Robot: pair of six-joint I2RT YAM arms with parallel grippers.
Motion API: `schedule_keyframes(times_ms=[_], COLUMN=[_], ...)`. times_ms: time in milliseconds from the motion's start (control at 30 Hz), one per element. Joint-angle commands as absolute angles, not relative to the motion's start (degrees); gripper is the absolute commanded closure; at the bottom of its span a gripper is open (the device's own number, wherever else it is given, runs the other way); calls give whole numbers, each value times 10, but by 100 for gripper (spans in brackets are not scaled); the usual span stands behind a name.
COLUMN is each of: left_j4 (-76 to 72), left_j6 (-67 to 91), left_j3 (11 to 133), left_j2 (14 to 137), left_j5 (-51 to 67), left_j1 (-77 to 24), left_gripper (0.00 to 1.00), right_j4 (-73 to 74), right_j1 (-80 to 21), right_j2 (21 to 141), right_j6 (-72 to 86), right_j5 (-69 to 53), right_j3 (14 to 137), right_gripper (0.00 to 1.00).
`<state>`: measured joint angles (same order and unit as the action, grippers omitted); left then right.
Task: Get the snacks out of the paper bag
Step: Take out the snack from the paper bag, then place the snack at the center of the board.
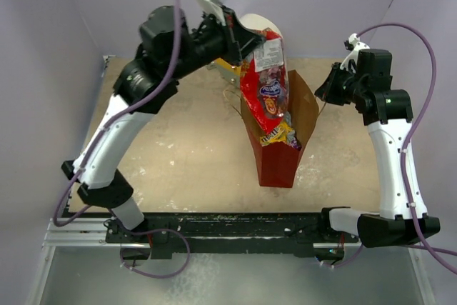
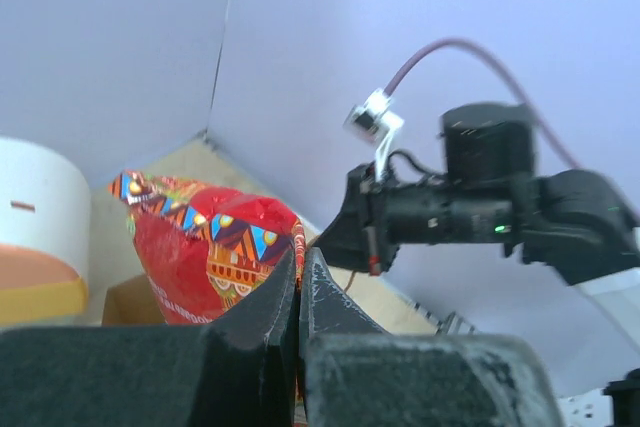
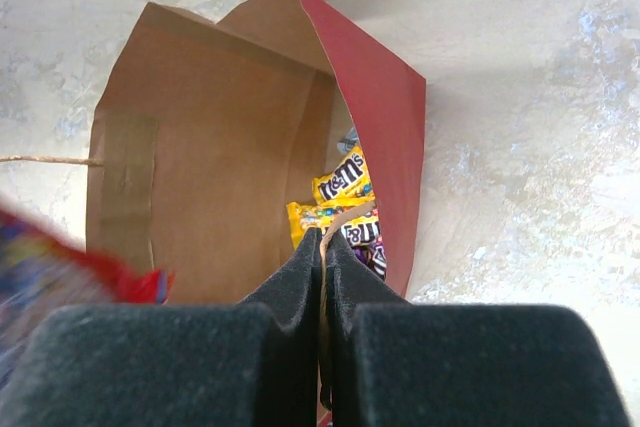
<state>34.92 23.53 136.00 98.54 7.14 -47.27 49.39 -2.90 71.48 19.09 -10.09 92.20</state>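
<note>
Your left gripper (image 2: 300, 267) pressed together on one edge of the red crisp packet (image 1: 265, 83), packet held up over the mouth of the standing paper bag (image 1: 275, 166), your right gripper (image 3: 323, 242) pinching the bag's handle, yellow candy packets (image 3: 340, 179) deep inside the bag.

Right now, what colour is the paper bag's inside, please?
The paper bag is brown inside; clearest from the right wrist.

Red crisp packet (image 3: 62, 259) blurred, cut by left edge; candy packets (image 3: 340, 180) partly behind right end effector (image 3: 322, 239).
</note>
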Motion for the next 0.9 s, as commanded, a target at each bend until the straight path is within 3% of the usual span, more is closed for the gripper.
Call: schedule_keyframes(times_ms=[0, 367, 600, 867], left_j4=[214, 339, 463, 588], left_j6=[227, 168, 215, 323], left_j3=[1368, 1312, 1183, 1001], left_j2=[892, 745, 661, 652], left_j5=[37, -131, -244, -332], left_j1=[-472, -473, -473, -472], left_gripper=[100, 100, 100, 100], right_j4=[468, 466, 468, 474], right_j1=[-32, -33, -46, -55], right_j2=[696, 691, 701, 708], right_j6=[199, 194, 191, 187], right_j5=[-115, -117, -115, -107], right_j3=[924, 913, 922, 927], right_gripper=[100, 100, 100, 100])
